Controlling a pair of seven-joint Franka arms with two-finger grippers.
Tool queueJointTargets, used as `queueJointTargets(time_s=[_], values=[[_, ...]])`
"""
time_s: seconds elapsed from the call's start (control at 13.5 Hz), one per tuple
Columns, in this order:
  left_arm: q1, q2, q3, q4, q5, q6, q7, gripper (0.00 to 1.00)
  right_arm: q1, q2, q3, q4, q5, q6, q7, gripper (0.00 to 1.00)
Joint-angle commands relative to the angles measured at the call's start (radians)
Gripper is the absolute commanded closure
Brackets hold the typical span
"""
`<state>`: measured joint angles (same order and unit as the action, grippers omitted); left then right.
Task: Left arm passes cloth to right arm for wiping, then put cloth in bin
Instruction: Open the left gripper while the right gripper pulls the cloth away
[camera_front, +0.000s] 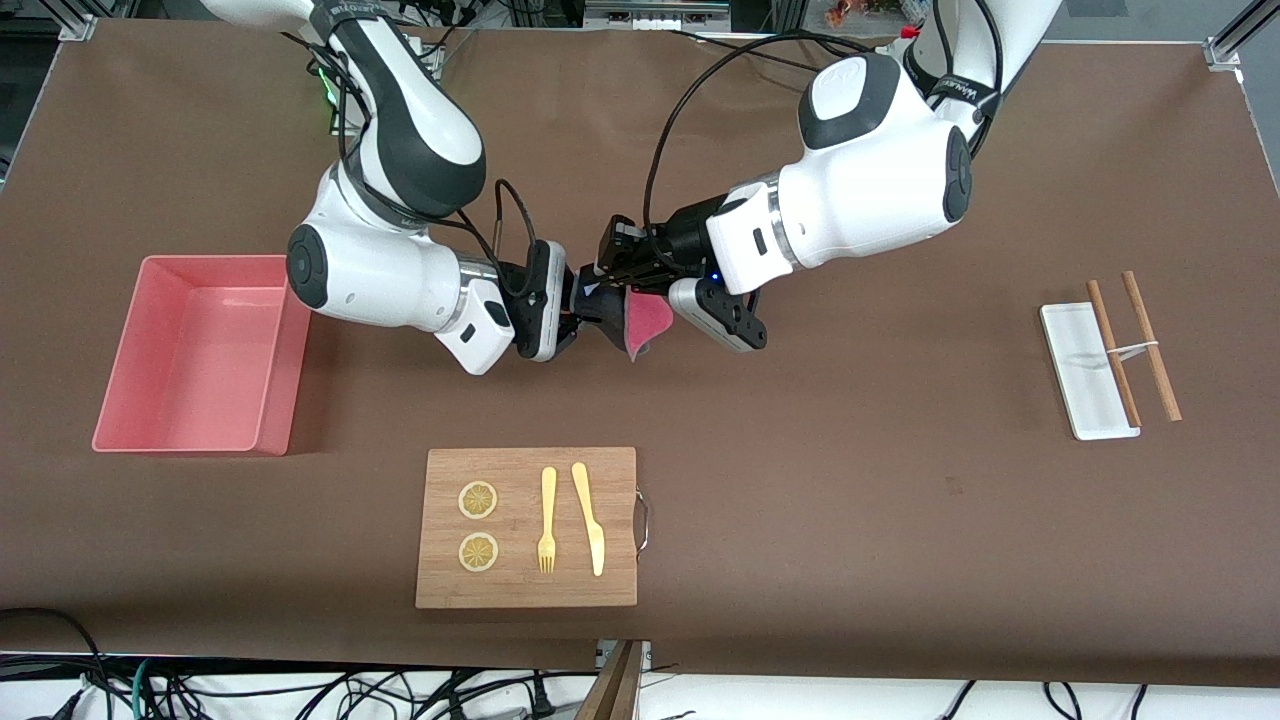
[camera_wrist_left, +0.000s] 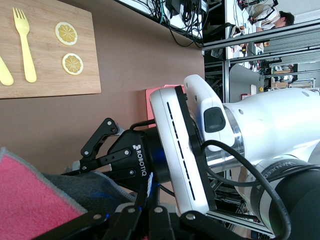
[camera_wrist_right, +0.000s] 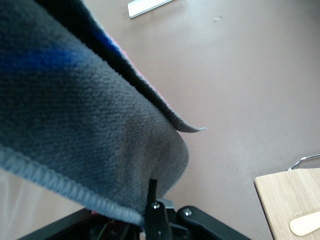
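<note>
The cloth (camera_front: 650, 322), crimson-pink with a grey underside, hangs in the air over the middle of the table, between both grippers. My left gripper (camera_front: 626, 290) is shut on its upper edge; in the left wrist view (camera_wrist_left: 150, 197) the fingers are pressed together on the cloth (camera_wrist_left: 30, 205). My right gripper (camera_front: 600, 310) meets it from the bin's side and is shut on the cloth, whose grey side (camera_wrist_right: 75, 110) fills the right wrist view above the right gripper (camera_wrist_right: 152, 192). The bin (camera_front: 125, 345), a salmon-pink tub, stands empty toward the right arm's end of the table.
A wooden cutting board (camera_front: 527, 590) with a fork (camera_front: 547, 520), a knife (camera_front: 590, 518) and two lemon slices (camera_front: 478, 500) lies nearer the front camera. A white tray (camera_front: 1085, 370) with banded chopsticks (camera_front: 1135, 345) lies toward the left arm's end.
</note>
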<state>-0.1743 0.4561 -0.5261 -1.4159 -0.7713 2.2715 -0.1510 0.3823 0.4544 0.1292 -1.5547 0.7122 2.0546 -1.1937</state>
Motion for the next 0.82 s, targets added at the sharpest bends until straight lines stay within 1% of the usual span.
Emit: queueJointTargets(time_s=[0.0, 0.07, 0.15, 0.3, 0.45, 0.59, 0.74], values=[[-0.002, 0.001, -0.002, 0.003, -0.011, 0.002, -0.007, 1.00, -0.010, -0.013, 0.003, 0.013, -0.011, -0.027, 0.019, 1.00], [-0.002, 0.001, 0.000, 0.003, -0.009, 0.003, -0.007, 0.61, -0.011, -0.019, 0.003, 0.012, -0.013, -0.027, 0.020, 1.00], [-0.004, -0.002, 0.003, 0.002, -0.006, 0.003, -0.007, 0.01, -0.011, -0.022, 0.001, 0.010, -0.013, -0.033, 0.020, 1.00], [-0.002, -0.007, 0.003, 0.002, -0.006, 0.002, -0.007, 0.00, -0.011, -0.028, 0.001, 0.010, -0.014, -0.040, 0.022, 1.00], [-0.001, -0.008, 0.003, 0.000, -0.006, 0.000, -0.007, 0.00, -0.013, -0.036, 0.001, 0.007, -0.040, -0.056, 0.026, 1.00], [0.007, -0.010, 0.005, 0.000, -0.005, -0.006, -0.006, 0.00, -0.032, -0.051, -0.008, 0.002, -0.092, -0.095, 0.068, 1.00], [0.019, -0.017, 0.009, -0.002, 0.012, -0.015, -0.005, 0.00, -0.088, -0.072, -0.016, -0.017, -0.153, -0.157, 0.072, 1.00]])
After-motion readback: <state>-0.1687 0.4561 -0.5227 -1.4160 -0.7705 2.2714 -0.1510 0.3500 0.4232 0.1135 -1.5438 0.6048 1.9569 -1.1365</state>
